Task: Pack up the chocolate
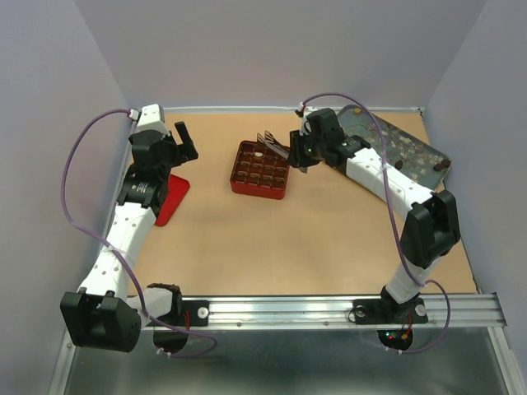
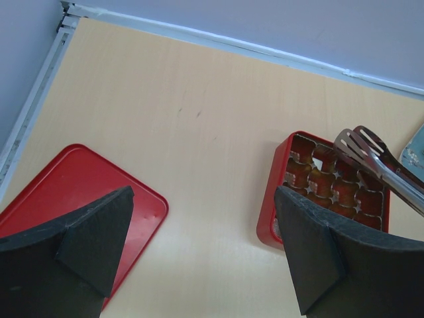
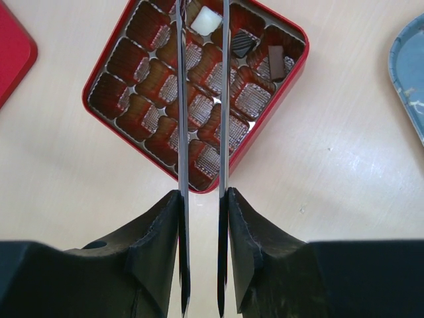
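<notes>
Hovering spread, the left gripper (image 2: 202, 199) idles; the right gripper (image 3: 202, 195) pinches metal tongs (image 3: 180, 119) over the red box (image 3: 126, 59), three chocolate pieces (image 3: 204, 20) in its far cells. Packing barely begun: next, probably, fetching another from the far tray (image 1: 416, 148).

Chocolate (image 3: 204, 20) in box (image 1: 257, 189); tongs (image 2: 381, 163) above box; lid (image 1: 171, 200) left; tray (image 1: 414, 148) right.

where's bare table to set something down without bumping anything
Widest bare patch: table between the red box and the near metal rail. A narrower strip lies between the red lid and the box. Crowded: far right, where tray, right gripper and tongs meet.
</notes>
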`<state>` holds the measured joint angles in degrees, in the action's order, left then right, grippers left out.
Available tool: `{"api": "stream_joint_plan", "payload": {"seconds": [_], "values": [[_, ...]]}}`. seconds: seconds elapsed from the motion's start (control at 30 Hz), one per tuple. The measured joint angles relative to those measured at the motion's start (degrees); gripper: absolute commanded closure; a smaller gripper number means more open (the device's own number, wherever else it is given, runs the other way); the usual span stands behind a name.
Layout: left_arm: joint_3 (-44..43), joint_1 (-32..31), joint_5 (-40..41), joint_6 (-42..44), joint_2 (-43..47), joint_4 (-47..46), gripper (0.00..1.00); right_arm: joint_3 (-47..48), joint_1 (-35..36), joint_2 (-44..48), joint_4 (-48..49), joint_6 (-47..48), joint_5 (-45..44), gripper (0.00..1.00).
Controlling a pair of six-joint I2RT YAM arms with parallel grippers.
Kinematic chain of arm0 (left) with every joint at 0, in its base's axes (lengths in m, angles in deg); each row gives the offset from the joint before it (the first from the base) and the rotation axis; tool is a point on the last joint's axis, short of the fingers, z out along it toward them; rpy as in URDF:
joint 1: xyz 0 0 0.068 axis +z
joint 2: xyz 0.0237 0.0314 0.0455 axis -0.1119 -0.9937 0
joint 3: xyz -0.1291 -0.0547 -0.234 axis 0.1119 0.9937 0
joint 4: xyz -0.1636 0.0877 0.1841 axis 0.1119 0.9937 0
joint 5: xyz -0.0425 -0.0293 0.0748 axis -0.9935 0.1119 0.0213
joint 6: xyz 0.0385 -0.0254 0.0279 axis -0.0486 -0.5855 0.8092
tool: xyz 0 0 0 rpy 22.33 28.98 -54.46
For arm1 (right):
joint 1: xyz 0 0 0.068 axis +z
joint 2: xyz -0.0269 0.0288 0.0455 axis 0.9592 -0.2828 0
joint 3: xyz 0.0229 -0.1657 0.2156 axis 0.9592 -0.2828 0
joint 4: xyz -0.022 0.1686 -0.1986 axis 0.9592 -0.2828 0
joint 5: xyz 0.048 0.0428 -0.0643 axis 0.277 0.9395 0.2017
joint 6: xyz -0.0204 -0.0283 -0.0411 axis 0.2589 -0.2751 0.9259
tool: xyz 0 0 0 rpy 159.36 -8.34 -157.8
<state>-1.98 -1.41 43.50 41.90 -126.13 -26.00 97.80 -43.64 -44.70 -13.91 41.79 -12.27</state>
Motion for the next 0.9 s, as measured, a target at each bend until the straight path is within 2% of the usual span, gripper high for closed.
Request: {"api": "stream_joint_plan", "payload": {"seconds": [0.37, 0.53, 0.77, 0.9], "values": [[0.00, 0.00, 0.02, 0.15, 0.00, 0.00, 0.01, 0.94, -1.20, 7.02, -0.46, 1.25, -9.18, 0.62], [0.00, 0.00, 0.02, 0.17, 0.00, 0.02, 0.01, 0.87, -7.52, 8.44, -0.28, 1.75, -10.91, 0.62], [0.00, 0.00, 0.07, 0.20, 0.00, 0.02, 0.01, -3.28, -20.17, 8.52, -0.48, 1.73, -12.87, 0.62], [0.00, 0.00, 0.04, 0.20, 0.00, 0.02, 0.01, -6.21, -23.78, 8.70, -0.98, 1.68, -14.95, 0.62]]}}
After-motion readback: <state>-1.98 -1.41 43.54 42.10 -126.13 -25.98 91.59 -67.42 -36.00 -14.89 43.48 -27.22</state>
